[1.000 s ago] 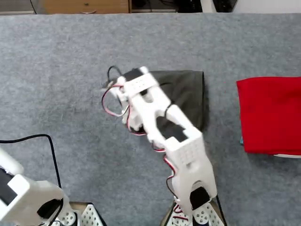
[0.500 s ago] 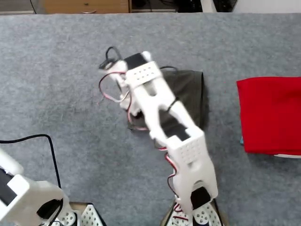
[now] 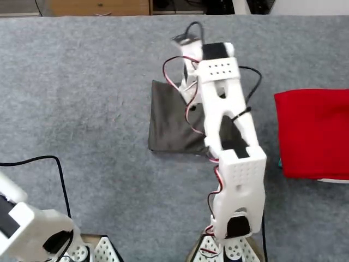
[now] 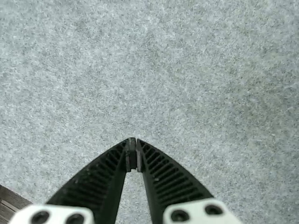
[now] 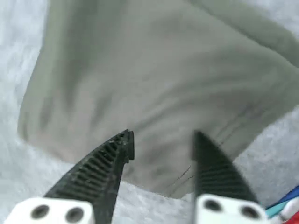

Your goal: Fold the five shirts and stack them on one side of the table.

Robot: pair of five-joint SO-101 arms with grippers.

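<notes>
Gaping right jaws above dark shirt (image 3: 169, 120), red shirt (image 3: 313, 134) near

Grey felt tabletop (image 3: 82, 82) w/ wooden cabinet (image 3: 98, 7) behind.

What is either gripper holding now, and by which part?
Nothing is held. The right gripper hangs open above the dark shirt; the left gripper is shut on nothing over the grey table.

Bright, even light from above (shadows very faint), table (image 3: 82, 109) and dark shirt (image 3: 169, 123) uniformly lit
</notes>
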